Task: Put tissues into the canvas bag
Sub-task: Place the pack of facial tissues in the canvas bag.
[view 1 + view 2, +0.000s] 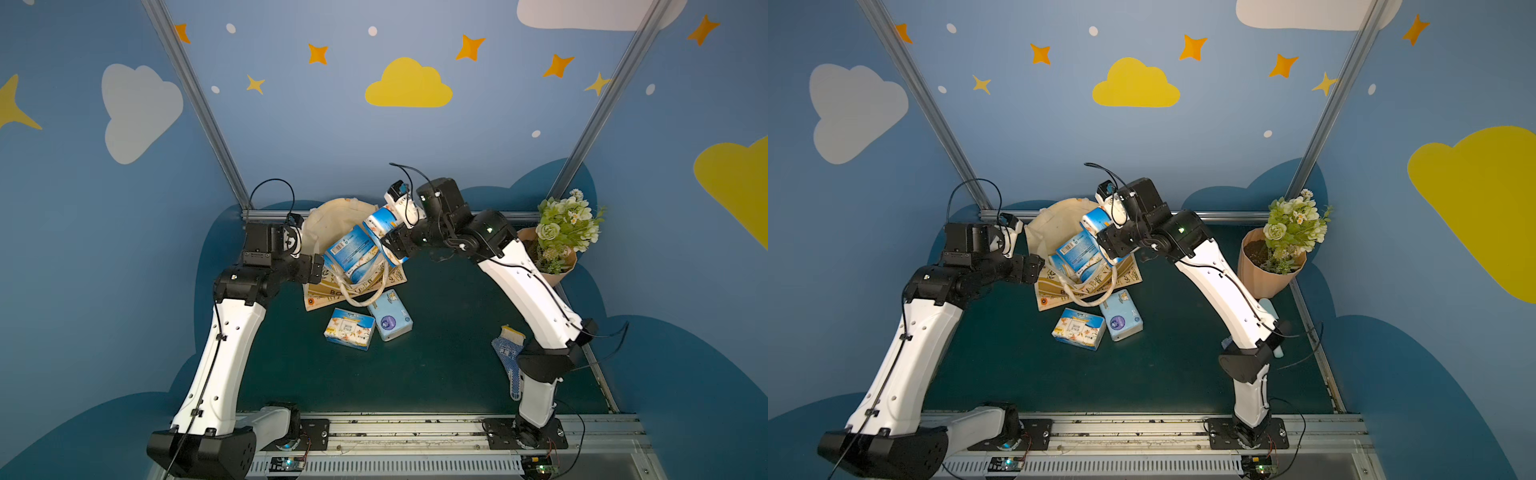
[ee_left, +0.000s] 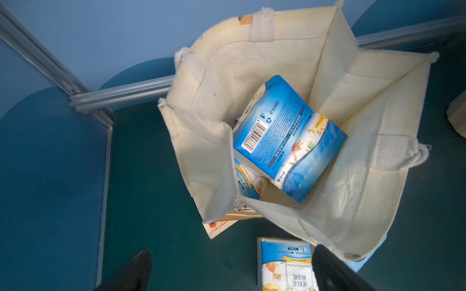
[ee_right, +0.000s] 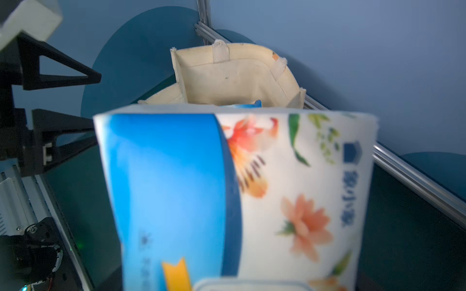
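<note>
The tissue pack (image 3: 227, 189) clamped in the right fingers (image 1: 388, 241) hangs by the canvas bag's right rim, so it must move left over the mouth before the drop; left fingers (image 2: 136, 267) spread apart, empty, beside the bag.

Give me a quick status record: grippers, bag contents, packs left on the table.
left gripper: open, empty, beside the canvas bag
right gripper: shut on a blue-and-floral pack, in the air near the bag's rim, not yet inside
bag: standing, mouth open
inside bag: at least three packs visible, barcode pack on top
on table: two, a white floral pack and a pale blue pack, in front of the bag
</note>
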You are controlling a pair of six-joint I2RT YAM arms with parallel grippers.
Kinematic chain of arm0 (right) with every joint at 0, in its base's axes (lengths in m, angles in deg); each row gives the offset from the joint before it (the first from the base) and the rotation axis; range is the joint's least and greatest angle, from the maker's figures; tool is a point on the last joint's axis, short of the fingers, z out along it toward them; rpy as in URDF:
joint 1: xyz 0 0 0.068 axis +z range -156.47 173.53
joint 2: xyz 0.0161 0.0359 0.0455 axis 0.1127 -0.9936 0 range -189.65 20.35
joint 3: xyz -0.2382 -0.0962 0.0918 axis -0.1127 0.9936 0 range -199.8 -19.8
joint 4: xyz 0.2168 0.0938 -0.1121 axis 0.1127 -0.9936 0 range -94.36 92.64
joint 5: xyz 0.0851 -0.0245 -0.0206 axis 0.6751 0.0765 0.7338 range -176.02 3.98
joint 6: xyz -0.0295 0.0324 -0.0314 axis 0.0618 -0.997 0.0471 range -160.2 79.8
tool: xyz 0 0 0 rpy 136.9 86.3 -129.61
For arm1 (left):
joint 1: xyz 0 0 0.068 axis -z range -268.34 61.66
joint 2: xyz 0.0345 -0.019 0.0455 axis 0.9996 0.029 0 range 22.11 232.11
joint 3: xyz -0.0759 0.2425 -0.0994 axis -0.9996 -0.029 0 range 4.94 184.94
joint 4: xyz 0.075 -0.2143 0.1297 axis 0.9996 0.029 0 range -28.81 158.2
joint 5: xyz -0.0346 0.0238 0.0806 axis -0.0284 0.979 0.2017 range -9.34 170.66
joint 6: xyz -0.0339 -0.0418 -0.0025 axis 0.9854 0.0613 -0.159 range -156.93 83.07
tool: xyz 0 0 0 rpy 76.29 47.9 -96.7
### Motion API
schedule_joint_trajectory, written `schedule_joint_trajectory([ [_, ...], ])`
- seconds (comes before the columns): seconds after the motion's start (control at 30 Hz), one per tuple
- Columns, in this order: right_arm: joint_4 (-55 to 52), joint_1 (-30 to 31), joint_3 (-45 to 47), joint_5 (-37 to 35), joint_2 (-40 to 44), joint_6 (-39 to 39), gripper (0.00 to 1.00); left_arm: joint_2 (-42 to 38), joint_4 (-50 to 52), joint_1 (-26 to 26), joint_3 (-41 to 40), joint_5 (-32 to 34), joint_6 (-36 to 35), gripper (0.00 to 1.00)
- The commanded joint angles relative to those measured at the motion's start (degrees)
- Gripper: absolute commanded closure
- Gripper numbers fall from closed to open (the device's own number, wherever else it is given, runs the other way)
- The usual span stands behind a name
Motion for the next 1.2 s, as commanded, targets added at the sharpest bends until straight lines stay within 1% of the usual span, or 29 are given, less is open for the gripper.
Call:
schedule_joint_trajectory([
  [0.0, 1.6, 1.4, -8.0, 2.0, -6.3, 1.4, 0.21, -1.2, -0.9, -1.9, 1.0, -3.7, 2.9, 0.00],
  [0.1, 8.2, 1.6, -8.5, 3.4, -9.4, 0.9, 0.20, -1.0, -1.0, -3.0, 0.8, -4.8, 3.9, 0.00],
  [0.17, 12.2, 1.6, -8.5, 3.9, -11.3, 0.2, 0.20, -1.2, -1.6, -3.4, 0.5, -7.1, 4.4, 0.00],
  [0.37, 22.7, 1.6, -8.6, 7.4, -17.4, -1.5, 0.18, -1.1, -1.8, -3.8, 0.4, -8.2, 4.6, 0.00],
  [0.53, 27.2, 1.2, -9.0, 6.2, -21.4, -3.7, 0.17, -0.9, -2.6, -3.8, -1.0, -9.5, 5.2, 0.00],
  [0.57, 27.4, 0.9, -9.1, 6.6, -22.1, -4.4, 0.17, -0.7, -2.7, -3.7, -1.2, -9.7, 5.2, 0.00],
  [0.63, 27.4, 0.7, -9.2, 6.2, -23.0, -6.0, 0.13, -0.4, -2.7, -3.8, -1.3, -9.7, 5.1, 0.00],
  [0.7, 26.9, 0.6, -9.2, 7.2, -23.7, -7.1, 0.10, -0.2, -2.7, -3.8, -1.2, -9.4, 5.1, 0.00],
  [0.77, 25.1, 0.6, -9.2, 7.1, -24.2, -7.4, 0.05, 0.0, -2.6, -3.8, -1.0, -9.6, 5.2, 0.00],
  [0.87, 21.0, 0.3, -9.2, 4.8, -24.7, -7.2, 0.04, 0.6, -2.3, -3.8, -0.3, -10.0, 5.4, 0.00],
  [0.97, 17.9, -0.3, -9.2, 4.0, -24.5, -7.1, 0.04, 1.1, -1.9, -3.8, 0.4, -10.4, 5.5, 0.00],
  [1.07, 17.1, -0.6, -9.1, 4.0, -23.3, -6.3, 0.04, 1.5, -1.6, -3.8, 0.8, -10.3, 5.2, 0.00],
  [1.17, 18.4, -0.6, -9.2, 4.2, -21.7, -5.6, 0.04, 1.6, -1.4, -3.8, 1.0, -9.7, 4.6, 0.00],
])
